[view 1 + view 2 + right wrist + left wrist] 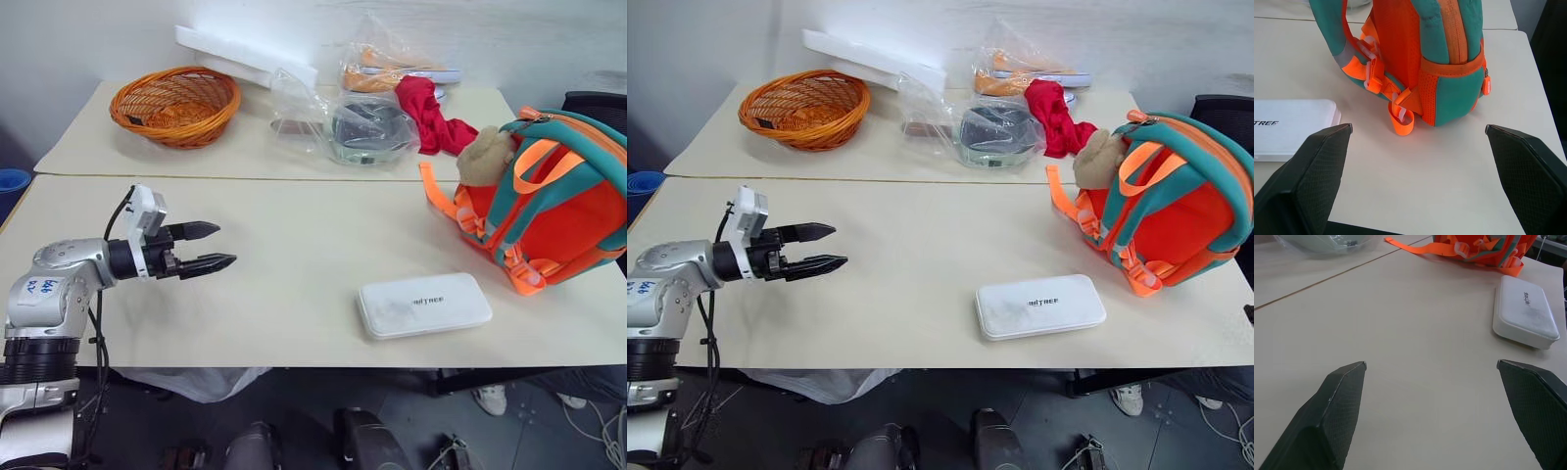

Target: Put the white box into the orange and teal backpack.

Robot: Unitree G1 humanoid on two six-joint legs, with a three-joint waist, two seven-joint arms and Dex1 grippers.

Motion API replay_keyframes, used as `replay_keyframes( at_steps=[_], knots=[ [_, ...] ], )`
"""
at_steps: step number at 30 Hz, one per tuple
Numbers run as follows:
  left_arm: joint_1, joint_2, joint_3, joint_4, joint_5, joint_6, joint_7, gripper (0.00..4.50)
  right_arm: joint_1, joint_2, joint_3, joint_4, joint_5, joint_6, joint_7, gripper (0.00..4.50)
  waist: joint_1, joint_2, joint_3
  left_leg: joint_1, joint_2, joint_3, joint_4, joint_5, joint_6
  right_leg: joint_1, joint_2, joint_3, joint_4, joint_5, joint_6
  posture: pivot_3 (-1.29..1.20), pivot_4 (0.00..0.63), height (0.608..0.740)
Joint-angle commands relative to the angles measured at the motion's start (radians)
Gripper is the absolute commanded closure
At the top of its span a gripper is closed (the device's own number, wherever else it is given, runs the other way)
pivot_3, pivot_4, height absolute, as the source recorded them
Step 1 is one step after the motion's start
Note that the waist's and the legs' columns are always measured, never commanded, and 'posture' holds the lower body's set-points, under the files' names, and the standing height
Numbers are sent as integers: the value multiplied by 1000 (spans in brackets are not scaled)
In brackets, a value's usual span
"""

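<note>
The left gripper (pixel 220 247) is hanging over the table (pixel 284 235) with its fingers spread wide, holding nothing. The right gripper (pixel 1418 129) is spread wide too, facing the backpack (pixel 1444 58). The white box (pixel 424 305) is lying flat near the front edge, just beside the backpack.

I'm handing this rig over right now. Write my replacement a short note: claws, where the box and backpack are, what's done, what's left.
Left claw: open, empty, above the table, well to the left of the white box.
Right claw: open, empty, facing the backpack.
White box: flat near the table's front edge, just left of the backpack, apart from it.
Backpack: on the table's right end.
Done: nothing.
Left: pick up the box, put it in the backpack.
</note>
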State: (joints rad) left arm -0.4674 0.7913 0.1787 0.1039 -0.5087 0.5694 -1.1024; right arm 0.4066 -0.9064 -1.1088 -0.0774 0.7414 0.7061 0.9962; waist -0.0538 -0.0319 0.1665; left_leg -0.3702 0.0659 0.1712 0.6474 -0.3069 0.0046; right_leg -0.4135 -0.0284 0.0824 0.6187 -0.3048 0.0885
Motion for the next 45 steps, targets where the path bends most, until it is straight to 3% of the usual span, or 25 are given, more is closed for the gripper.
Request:
replay_keyframes(
  at_steps=[1, 13, 18, 21, 26, 33, 34, 39, 45],
  knots=[
    [-22, 2, 8, -28, -8, -15, 2, 0, 1, 7, -34, -31, 20, 11, -18, 30, -2, 0, 0, 0, 0, 0, 0, 0, 0, 0, 0, 0, 0, 0, 0, 0, 150, 740],
    [-34, -9, -16, -38, 3, -4, 28, 0, 0, 11, -38, -62, 22, 24, -62, 30, -1, 0, 0, 0, 0, 0, 0, 0, 0, 0, 0, 0, 0, 0, 0, 0, 150, 740],
    [-54, -28, -86, -73, 11, -17, 0, 0, -21, 5, 56, -144, -12, -4, -93, 30, -1, 0, 0, 0, 0, 0, 0, 0, 0, 0, 1, 0, 1, 0, 0, 0, 150, 740],
    [-45, -56, -212, -119, 53, -67, -75, 614, -29, 6, 207, -230, -56, -39, -95, 645, -2, 0, 0, 0, 0, 1, 1, 0, 0, 0, 1, 0, 1, 1, 1, 0, 150, 740],
    [-69, -126, -373, -61, 169, -202, -128, 2134, -109, -8, 399, -221, -116, -75, -107, 2326, -1, 0, 0, 0, 0, 1, 2, 1, 0, 0, 1, 0, 1, 1, 1, 0, 150, 740],
    [-139, -266, -464, 48, 233, -277, -146, 4185, -247, -9, 580, -96, -228, -125, -135, 4500, 1, 0, 0, 0, -1, 1, 4, 1, 1, 0, 1, 2, 2, 1, 1, 0, 150, 740],
    [-146, -280, -470, 57, 238, -281, -149, 4442, -262, -9, 593, -78, -239, -129, -139, 4500, 2, 0, 0, 0, -1, 1, 4, 1, 1, 0, 1, 2, 2, 1, 1, 0, 150, 740],
    [-194, -400, -534, 116, 306, -265, -84, 4442, -333, 9, 705, -10, -300, -140, -152, 4500, 3, 0, 0, -1, -1, 0, 6, 1, 2, 0, 1, 2, 3, 1, 1, 0, 150, 740],
    [-204, -444, -533, 153, 340, -277, -44, 4442, -398, 71, 813, -46, -321, -128, -182, 4500, -4, 1, 0, 0, 1, 1, 7, 2, 1, 0, 3, 4, 7, 1, 2, 0, 150, 740]
  ],
)
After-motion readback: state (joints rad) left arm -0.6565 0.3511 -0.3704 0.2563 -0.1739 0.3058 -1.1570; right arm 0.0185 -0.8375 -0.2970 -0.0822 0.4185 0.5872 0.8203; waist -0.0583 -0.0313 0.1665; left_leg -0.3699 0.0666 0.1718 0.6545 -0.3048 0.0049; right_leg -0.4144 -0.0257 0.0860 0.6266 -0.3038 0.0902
